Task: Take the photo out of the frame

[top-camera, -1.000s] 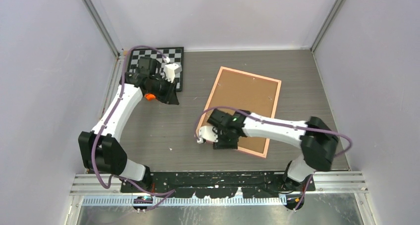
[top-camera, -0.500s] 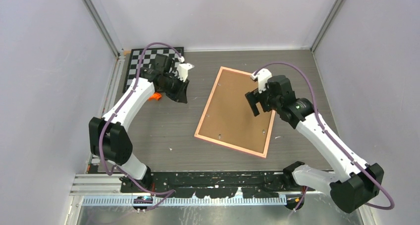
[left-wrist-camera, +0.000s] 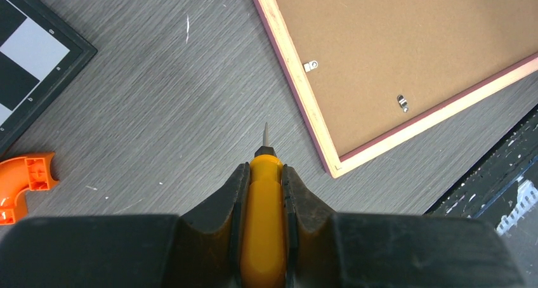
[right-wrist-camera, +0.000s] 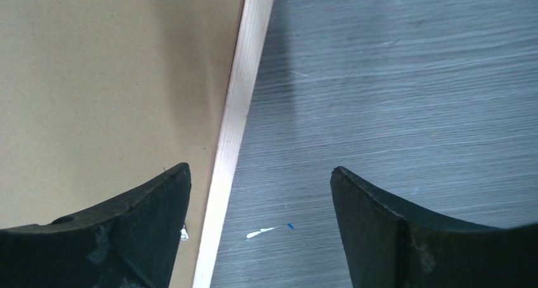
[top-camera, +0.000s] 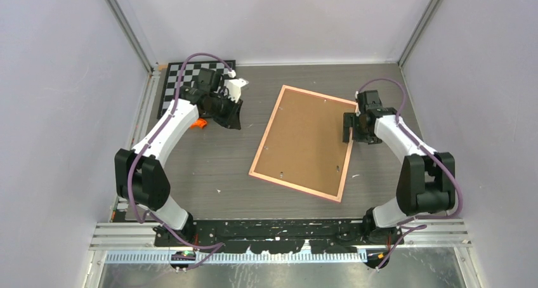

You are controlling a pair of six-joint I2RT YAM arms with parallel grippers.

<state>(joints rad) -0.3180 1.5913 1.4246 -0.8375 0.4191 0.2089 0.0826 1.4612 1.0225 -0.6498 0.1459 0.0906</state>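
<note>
The frame [top-camera: 304, 142] lies face down in the middle of the table [top-camera: 209, 167], its brown fibreboard back [left-wrist-camera: 412, 40] up inside the pink border, exactly where it was a second ago. No photo in sight, so my read is that it sits under that backing, not yet freed. Two small metal clips [left-wrist-camera: 311, 66] show near the frame's near-left corner in the left wrist view, and both look turned over the board.

Here's the change: the right arm has swung clean off that near-left corner and across to the frame's right edge. The right gripper [right-wrist-camera: 260, 169] hangs there with its jaws spread wide and nothing between them, one finger over the backing, the other over bare table, the pale wooden rim running between. That looks like a setup to brace or lift that side.

Over on the left, the left gripper [left-wrist-camera: 263, 170] stays clamped on an orange-handled screwdriver [left-wrist-camera: 263, 212], its tip aimed at the table just short of the frame's left edge. It has come off the chessboard [top-camera: 181, 78] towards the frame. An orange elbow piece [left-wrist-camera: 25, 180] lies near the board's corner.

Judgement: the clips come next
</note>
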